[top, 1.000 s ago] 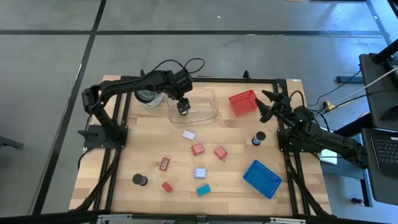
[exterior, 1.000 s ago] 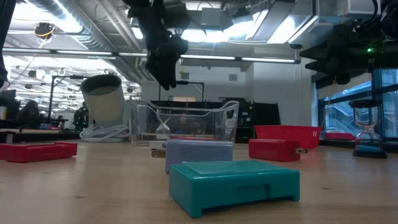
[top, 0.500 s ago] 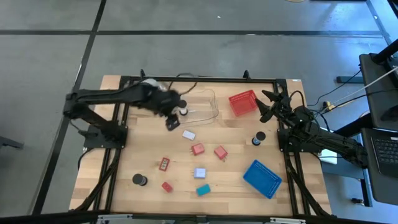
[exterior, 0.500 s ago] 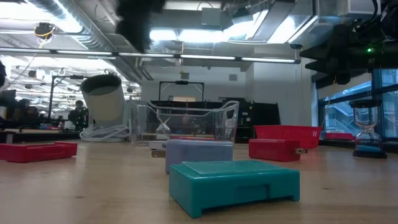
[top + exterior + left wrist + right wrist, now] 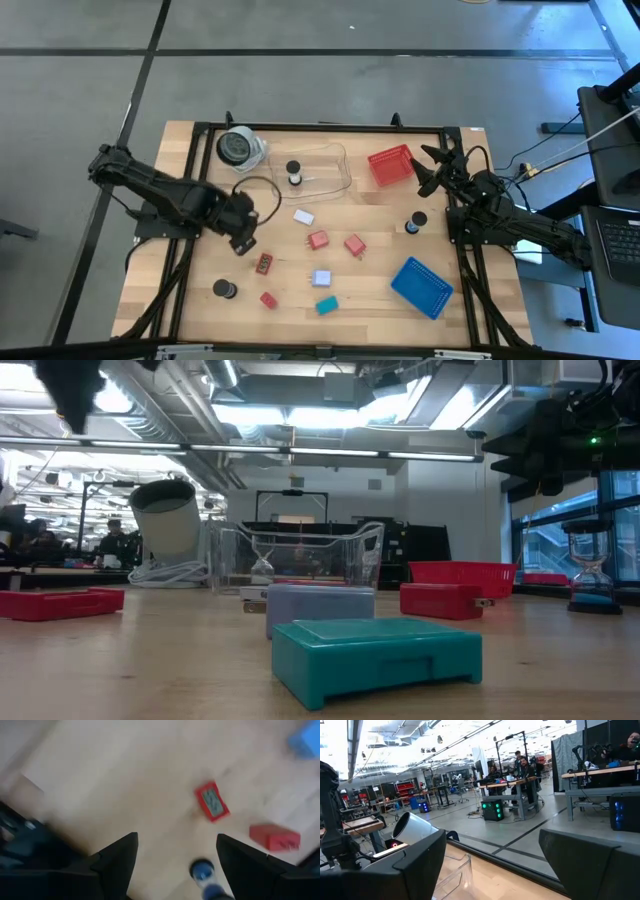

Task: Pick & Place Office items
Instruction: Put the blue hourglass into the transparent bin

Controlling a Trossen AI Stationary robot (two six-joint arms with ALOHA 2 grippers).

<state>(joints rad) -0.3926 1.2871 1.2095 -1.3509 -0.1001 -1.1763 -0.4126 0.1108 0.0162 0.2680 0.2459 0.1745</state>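
Positioning for the next pick, the left claw [image 5: 243, 240] is held apart and empty near the tabletop's left edge, beside the red item [image 5: 264, 263]; the right claw [image 5: 427, 167] waits apart at the right edge.

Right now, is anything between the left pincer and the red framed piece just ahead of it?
Nothing visible. The left pincer, open and empty, hangs above bare wood beside the red framed piece.
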